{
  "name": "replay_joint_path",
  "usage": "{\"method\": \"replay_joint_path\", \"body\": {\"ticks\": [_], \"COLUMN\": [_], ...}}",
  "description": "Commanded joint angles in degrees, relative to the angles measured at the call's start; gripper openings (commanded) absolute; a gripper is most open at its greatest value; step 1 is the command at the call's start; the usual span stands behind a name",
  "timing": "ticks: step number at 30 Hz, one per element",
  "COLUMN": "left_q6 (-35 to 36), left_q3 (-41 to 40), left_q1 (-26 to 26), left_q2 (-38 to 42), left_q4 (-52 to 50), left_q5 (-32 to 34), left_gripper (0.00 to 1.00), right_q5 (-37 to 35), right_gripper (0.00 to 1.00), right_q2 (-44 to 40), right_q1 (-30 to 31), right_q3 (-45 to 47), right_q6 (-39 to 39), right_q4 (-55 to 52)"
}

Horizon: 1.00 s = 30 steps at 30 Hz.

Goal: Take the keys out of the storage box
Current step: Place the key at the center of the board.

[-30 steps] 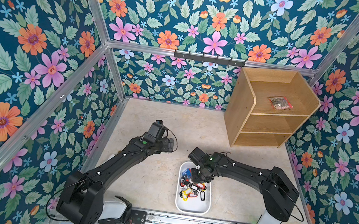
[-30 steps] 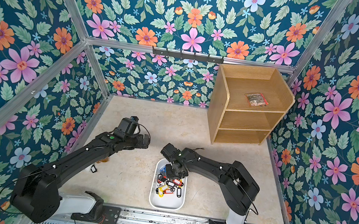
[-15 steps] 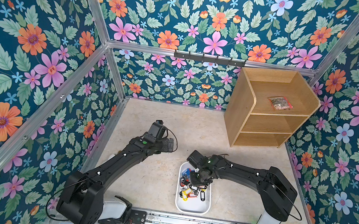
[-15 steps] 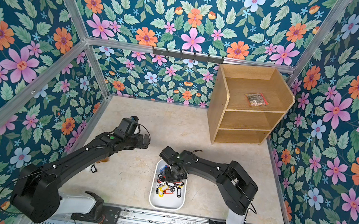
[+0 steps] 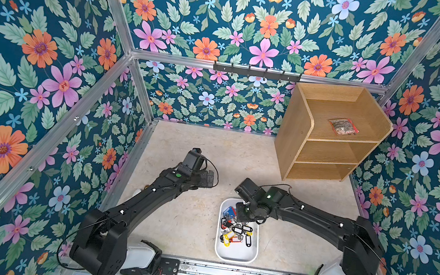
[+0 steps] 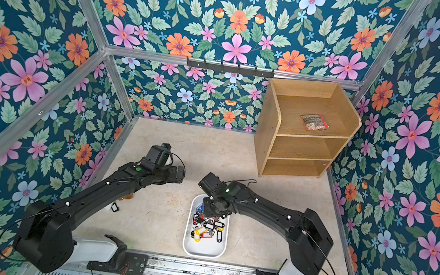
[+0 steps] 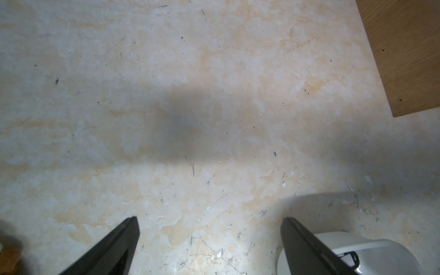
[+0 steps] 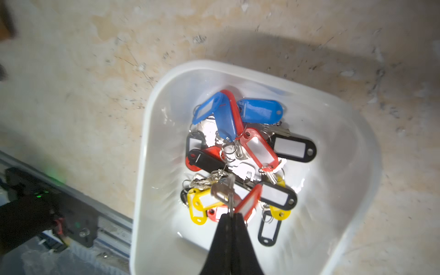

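Silver metal and coloured plastic are lying heaped together where we are looking first: the keys [image 8: 238, 154], ringed to red, blue, yellow and black tags, are sitting in a loose tangle inside the storage box [image 8: 164, 226], crowding its far part and leaving the near end bare in both top views. The box is resting on the pale table [image 5: 239, 159], close to the front rail [image 5: 230, 274]. The right gripper [image 8: 232, 215] is rising from the pile, its jaws drawn together and pinching a silver key at their tips, with a red tag pressing against them. We are judging this as a grip made but not yet lifted clear of the box. The left gripper [image 7: 209, 221] is hovering over bare table near the box's far corner, jaws spread wide and holding nothing. Beside the left arm [image 6: 105, 186] a small dark tag-like thing [image 6: 114, 207] is lying on the table, too small for us to be naming surely; it may be one key already out. So we are reckoning the task barely begun: nearly the whole pile is sitting in the box, and the pinched key is needing lifting out and setting down outside, then the rest after it.
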State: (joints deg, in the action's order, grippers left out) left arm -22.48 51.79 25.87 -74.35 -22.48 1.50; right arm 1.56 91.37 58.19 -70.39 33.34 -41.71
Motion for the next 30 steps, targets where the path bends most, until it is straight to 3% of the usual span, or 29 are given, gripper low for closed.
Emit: {"method": "replay_joint_path", "body": {"ticks": [1, 7, 15, 18, 23, 25, 29, 30], "left_q6": [0.1, 0.0, -0.1, -0.1, -0.1, -0.1, -0.1, -0.1], "left_q3": [0.3, 0.3, 0.2, 0.2, 0.3, 0.3, 0.2, 0.2], "left_q1": [0.1, 0.2, 0.8, 0.9, 1.0, 1.1, 1.3, 1.3], "left_q2": [-0.1, 0.1, 0.2, 0.1, -0.3, -0.4, -0.3, -0.4], "left_q4": [0.1, 0.1, 0.1, 0.1, 0.1, 0.1, 0.0, -0.1], "left_q5": [0.1, 0.0, -0.1, -0.1, -0.2, -0.1, 0.2, 0.2], "left_gripper": [0.99, 0.99, 0.99, 0.99, 0.99, 0.99, 0.99, 0.99], "right_q5": [-3.3, -6.5, -3.8, -2.8, -3.0, -4.1, -7.1, -7.8], "right_gripper": [0.00, 0.00, 0.00, 0.00, 0.00, 0.10, 0.53, 0.59], "right_q2": [-3.4, -11.0, -21.9, -22.2, -18.5, -17.0, -16.9, -17.6], "right_q1": [0.0, -3.8, -21.0, -25.3, -27.2, -27.3, -27.3, -27.2], "right_q3": [-1.1, 1.6, 18.8, 23.3, 26.3, 26.0, 23.9, 23.1], "right_q6": [1.8, 2.4, 1.4, 0.4, -0.6, -0.7, -0.1, 0.3], "right_q4": [-4.3, -7.5, -1.4, 1.4, 4.8, 4.7, 1.8, 0.5]}}
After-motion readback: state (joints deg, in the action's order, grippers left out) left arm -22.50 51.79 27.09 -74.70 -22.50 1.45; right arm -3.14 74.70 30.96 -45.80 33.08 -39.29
